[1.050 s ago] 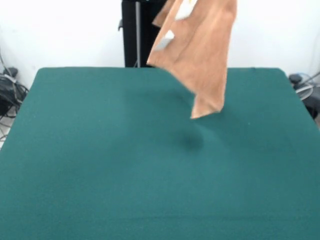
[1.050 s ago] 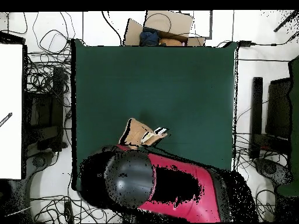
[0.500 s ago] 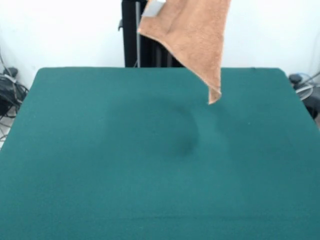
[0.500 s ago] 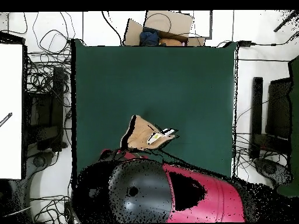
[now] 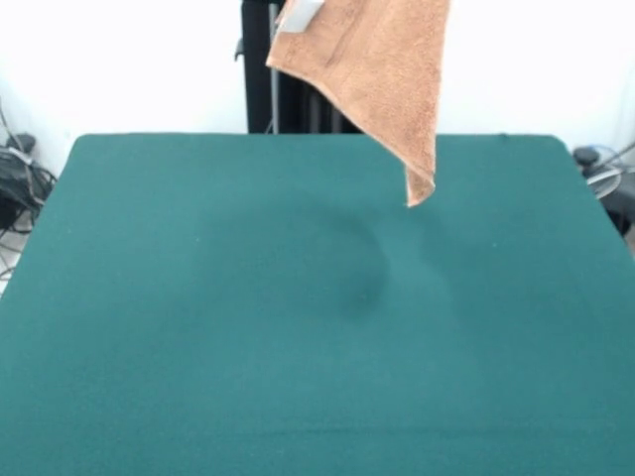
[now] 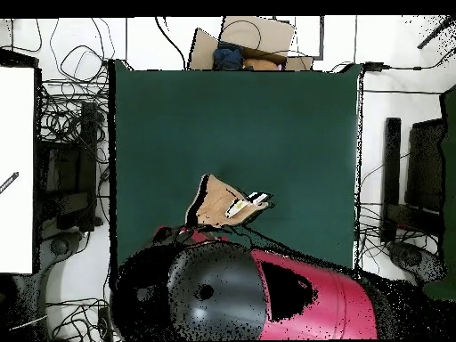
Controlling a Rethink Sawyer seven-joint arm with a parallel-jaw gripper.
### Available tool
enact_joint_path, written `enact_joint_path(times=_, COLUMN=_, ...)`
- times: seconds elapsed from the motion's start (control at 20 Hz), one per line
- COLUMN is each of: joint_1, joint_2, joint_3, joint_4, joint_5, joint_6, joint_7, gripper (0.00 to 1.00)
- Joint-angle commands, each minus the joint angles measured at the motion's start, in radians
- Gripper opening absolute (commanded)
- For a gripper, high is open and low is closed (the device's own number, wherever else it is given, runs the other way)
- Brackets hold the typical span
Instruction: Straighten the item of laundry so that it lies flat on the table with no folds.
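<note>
The item of laundry [image 5: 382,69], an orange-tan terry towel, hangs in the air over the far part of the table [image 5: 198,377]. Its top runs past the picture's upper edge and its lowest corner points down, well clear of the green surface. A white tag shows at its upper left. A soft shadow lies on the table below it. From overhead the towel [image 6: 216,204] shows as a small bunched shape with white tags at its right side, just beyond the red and black arm [image 6: 303,303]. The gripper is hidden in both views.
Cables and dark equipment lie along both sides of the table [image 6: 232,107]. A cardboard box [image 6: 254,40] with clutter sits beyond one end. In the front view a black post [image 5: 260,69] stands behind the table.
The towel has risen and swung, its lowest corner now higher above the table than a second ago. In the overhead view the arm looks larger.
</note>
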Motion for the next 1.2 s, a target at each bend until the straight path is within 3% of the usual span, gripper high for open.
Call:
enact_joint_path(times=0.05, joint_1=-0.002, joint_2=0.018, joint_3=0.051, joint_4=0.085, joint_5=-0.016, joint_6=-0.058, joint_7=-0.011, gripper=0.0)
enact_joint_path(times=0.65, joint_1=0.004, joint_2=0.104, joint_3=0.096, joint_4=0.055, joint_5=-0.028, joint_6=-0.123, joint_7=0.007, gripper=0.0)
enact_joint_path(times=0.95, joint_1=-0.012, joint_2=0.112, joint_3=0.129, joint_4=0.095, joint_5=-0.013, joint_6=-0.219, joint_7=-0.116, gripper=0.0)
enact_joint_path(times=1.2, joint_1=-0.046, joint_2=0.1, joint_3=0.177, joint_4=0.122, joint_5=-0.002, joint_6=-0.228, joint_7=-0.268, gripper=0.0)
